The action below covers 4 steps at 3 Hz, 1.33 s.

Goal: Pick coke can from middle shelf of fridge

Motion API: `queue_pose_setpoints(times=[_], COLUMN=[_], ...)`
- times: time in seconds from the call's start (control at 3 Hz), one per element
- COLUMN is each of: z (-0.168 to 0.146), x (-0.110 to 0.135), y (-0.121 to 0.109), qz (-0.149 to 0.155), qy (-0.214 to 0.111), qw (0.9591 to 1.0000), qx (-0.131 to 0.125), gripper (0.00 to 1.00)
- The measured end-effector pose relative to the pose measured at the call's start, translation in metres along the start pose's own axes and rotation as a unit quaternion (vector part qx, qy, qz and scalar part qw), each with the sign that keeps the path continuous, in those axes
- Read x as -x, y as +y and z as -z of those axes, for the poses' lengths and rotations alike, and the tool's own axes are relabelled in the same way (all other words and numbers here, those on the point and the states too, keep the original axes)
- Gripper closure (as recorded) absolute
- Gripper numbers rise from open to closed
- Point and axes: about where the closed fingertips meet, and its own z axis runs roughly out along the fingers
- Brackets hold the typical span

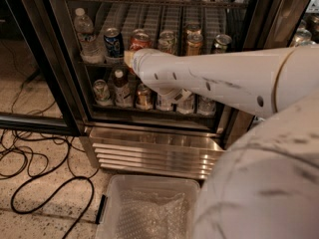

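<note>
The coke can, red with a silver top, stands on the middle shelf of the fridge, between a blue Pepsi can and other cans. My white arm reaches in from the right. My gripper is at the arm's far end, right at the coke can's lower front. The arm's end hides most of it, along with the lower part of the can.
A water bottle stands left of the Pepsi can, and a gold-orange can to the right. Bottles and cans fill the shelf below. A clear plastic bin sits on the floor in front, with black cables to the left.
</note>
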Motion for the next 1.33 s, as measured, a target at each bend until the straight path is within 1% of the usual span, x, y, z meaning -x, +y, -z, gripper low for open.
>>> queue_pose_setpoints(times=[0.33,1.0,1.33], z=[0.021,0.021,0.041], x=[-0.024,-0.024,-0.052], y=[0.015,0.014,0.031], qz=[-0.060,-0.063,-0.113], qy=[0.027,0.027,0.055], qw=[0.9977,0.9976,0.9917], qx=[0.013,0.012,0.026], gripper=[1.00,1.00,1.00])
